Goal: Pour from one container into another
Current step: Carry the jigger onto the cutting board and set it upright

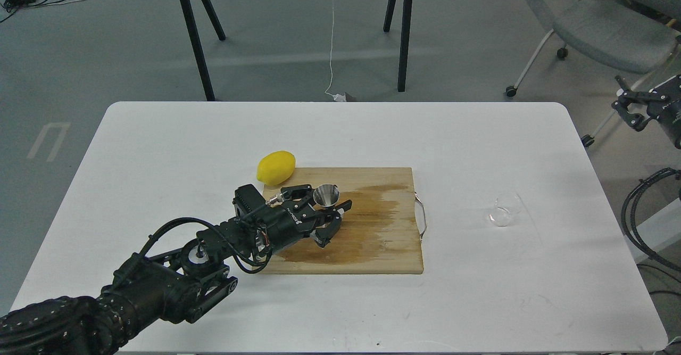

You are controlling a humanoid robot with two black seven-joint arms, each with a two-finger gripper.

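The steel jigger (326, 195) stands upright at the back left of the wooden cutting board (391, 248), its open cone facing up. My left gripper (322, 204) is open around its lower part, one finger on each side. The clear glass tumbler (504, 209) rests on the white table far to the right of the board and stands upright, with no gripper near it. My right gripper (631, 111) shows small and dark at the right edge, off the table, too unclear to read its fingers.
A yellow lemon (276, 167) lies on the table at the board's back left corner, just behind my left wrist. A dark wet stain (367, 222) covers the board's middle. The board's wire handle (422, 216) sticks out on its right side. A chair stands off the far right.
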